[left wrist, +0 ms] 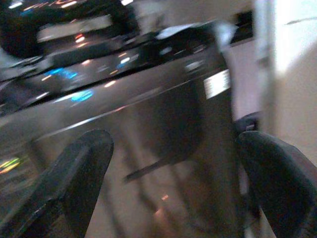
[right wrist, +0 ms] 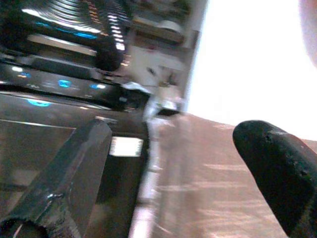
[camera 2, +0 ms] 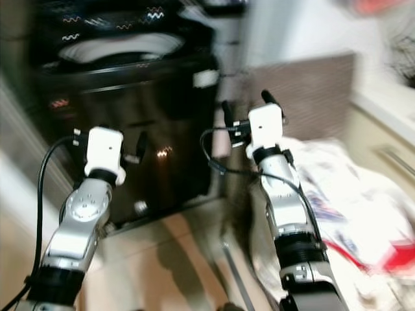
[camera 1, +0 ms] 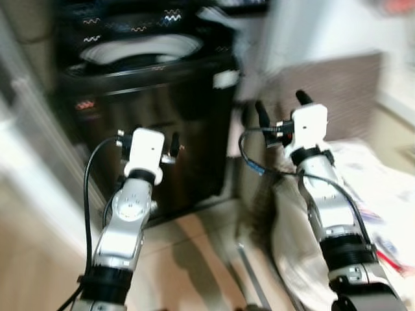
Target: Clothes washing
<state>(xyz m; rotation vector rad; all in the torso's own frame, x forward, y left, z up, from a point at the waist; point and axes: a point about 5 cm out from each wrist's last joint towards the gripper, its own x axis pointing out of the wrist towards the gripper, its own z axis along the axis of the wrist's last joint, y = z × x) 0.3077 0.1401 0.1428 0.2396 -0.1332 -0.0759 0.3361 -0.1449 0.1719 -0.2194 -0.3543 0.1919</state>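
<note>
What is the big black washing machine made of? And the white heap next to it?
The washing machine looks like glossy dark metal or plastic: its front mirrors lights. The white heap looks like soft printed cloth, crumpled with red marks, though blur hides detail.

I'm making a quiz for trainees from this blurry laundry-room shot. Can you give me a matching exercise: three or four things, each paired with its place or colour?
Things:
1. washing machine
2. pile of laundry
3. left gripper
4. right gripper

Descriptions:
A. pale, with red markings, on the robot's right
B. open, raised facing the dark front panel
C. black and glossy, straight ahead
D. open, raised between the machine and the pale heap

Pairs: 1-C, 2-A, 3-B, 4-D
</note>
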